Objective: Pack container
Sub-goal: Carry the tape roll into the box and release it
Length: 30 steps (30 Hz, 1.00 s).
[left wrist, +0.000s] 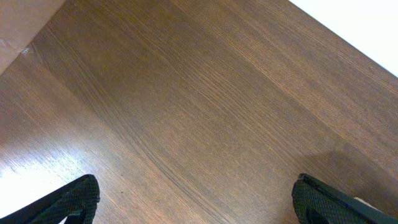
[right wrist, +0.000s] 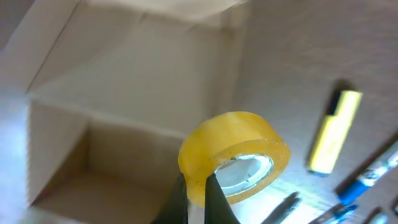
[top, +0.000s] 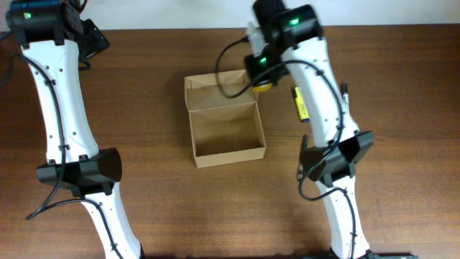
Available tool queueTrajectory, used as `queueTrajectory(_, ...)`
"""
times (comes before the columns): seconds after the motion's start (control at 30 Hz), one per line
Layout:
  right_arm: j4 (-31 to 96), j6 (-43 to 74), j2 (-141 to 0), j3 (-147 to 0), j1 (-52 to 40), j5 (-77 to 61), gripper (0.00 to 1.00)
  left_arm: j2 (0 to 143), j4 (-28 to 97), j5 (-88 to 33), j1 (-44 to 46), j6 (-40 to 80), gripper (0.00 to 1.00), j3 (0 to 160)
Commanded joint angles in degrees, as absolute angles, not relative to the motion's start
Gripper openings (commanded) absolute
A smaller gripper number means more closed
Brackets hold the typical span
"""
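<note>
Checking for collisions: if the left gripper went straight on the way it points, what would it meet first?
Only the bare wooden table: the left gripper is open and nothing else shows ahead of it, though the distance is unclear.

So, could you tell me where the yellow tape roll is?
In the overhead view, the right gripper holds the tape roll just right of the container's open flap, left of the yellow highlighter.
</note>
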<state>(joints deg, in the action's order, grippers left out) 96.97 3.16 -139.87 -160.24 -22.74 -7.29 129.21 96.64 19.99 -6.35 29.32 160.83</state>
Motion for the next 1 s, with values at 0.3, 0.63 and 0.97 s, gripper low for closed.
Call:
queueTrajectory(0.3, 97.3, 3.3, -139.1, -157.7, -39.0, 1.5, 0.04, 127.4, 96.7, 20.6, -6.5, 28.6, 1.0, 161.4)
queueTrajectory(0.63, 92.6, 1.7, -139.1, -140.2, -40.5, 2.7, 0.04, 127.4, 96.7, 20.6, -6.5, 28.6, 1.0, 161.4)
queueTrajectory(0.97, 88.0, 0.0, -138.6, -136.2, -39.4, 3.2, 0.04, 127.4, 96.7, 20.6, -6.5, 28.6, 1.0, 161.4)
